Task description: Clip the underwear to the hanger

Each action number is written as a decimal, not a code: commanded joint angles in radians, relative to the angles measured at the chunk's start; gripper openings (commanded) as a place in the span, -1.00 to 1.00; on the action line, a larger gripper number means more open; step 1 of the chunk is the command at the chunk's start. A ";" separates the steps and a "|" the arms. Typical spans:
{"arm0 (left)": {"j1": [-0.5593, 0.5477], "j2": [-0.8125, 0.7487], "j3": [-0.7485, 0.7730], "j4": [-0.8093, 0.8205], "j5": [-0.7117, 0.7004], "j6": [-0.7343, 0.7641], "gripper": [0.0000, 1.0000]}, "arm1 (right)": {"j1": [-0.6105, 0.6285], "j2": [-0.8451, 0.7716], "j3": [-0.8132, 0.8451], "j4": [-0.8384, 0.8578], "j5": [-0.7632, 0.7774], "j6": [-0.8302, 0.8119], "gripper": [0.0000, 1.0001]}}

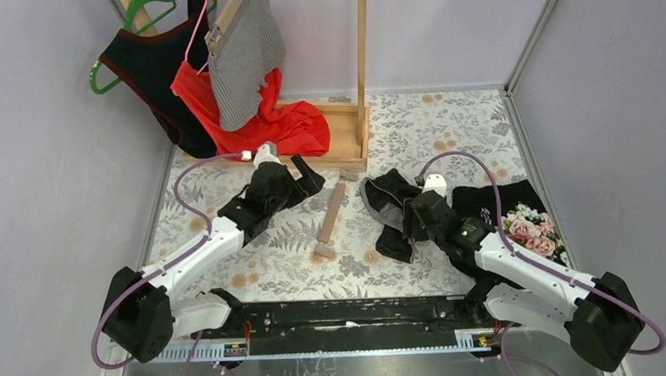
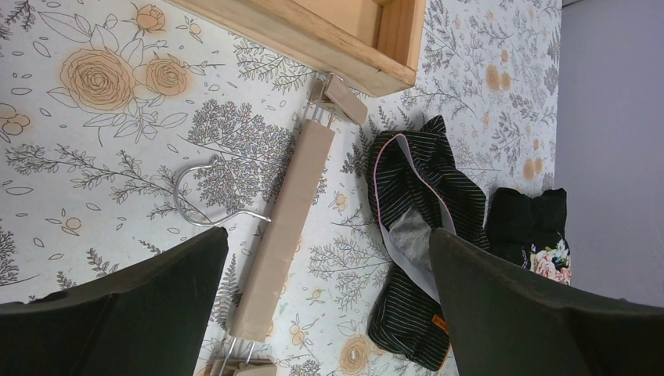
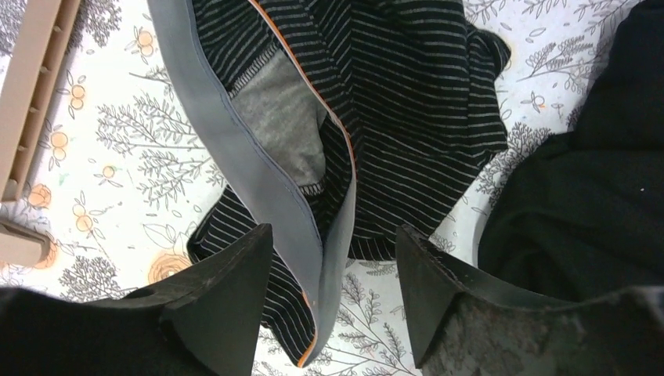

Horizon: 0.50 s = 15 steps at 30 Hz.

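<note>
The black striped underwear (image 1: 387, 204) with a grey waistband lies crumpled on the floral table, right of centre. It shows in the right wrist view (image 3: 391, 117) and the left wrist view (image 2: 415, 235). The tan clip hanger (image 1: 331, 212) lies flat left of it, its bar (image 2: 283, 227) and wire hook (image 2: 196, 200) showing in the left wrist view. My right gripper (image 3: 333, 258) is open just above the underwear, its jaws either side of the waistband fold. My left gripper (image 2: 329, 258) is open and empty, above the table left of the hanger.
A wooden rack (image 1: 362, 76) stands at the back with a red garment (image 1: 267, 114), a striped garment and a dark top on hangers. A black floral garment (image 1: 522, 222) lies at the right. Grey walls close in on both sides.
</note>
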 commanded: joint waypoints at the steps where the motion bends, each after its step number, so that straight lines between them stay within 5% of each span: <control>1: 0.009 -0.024 -0.008 0.060 0.010 0.002 1.00 | 0.002 -0.067 -0.044 0.021 -0.037 0.041 0.33; 15: 0.016 -0.034 -0.034 0.061 0.008 -0.006 1.00 | 0.002 -0.089 -0.121 0.063 -0.133 0.044 0.39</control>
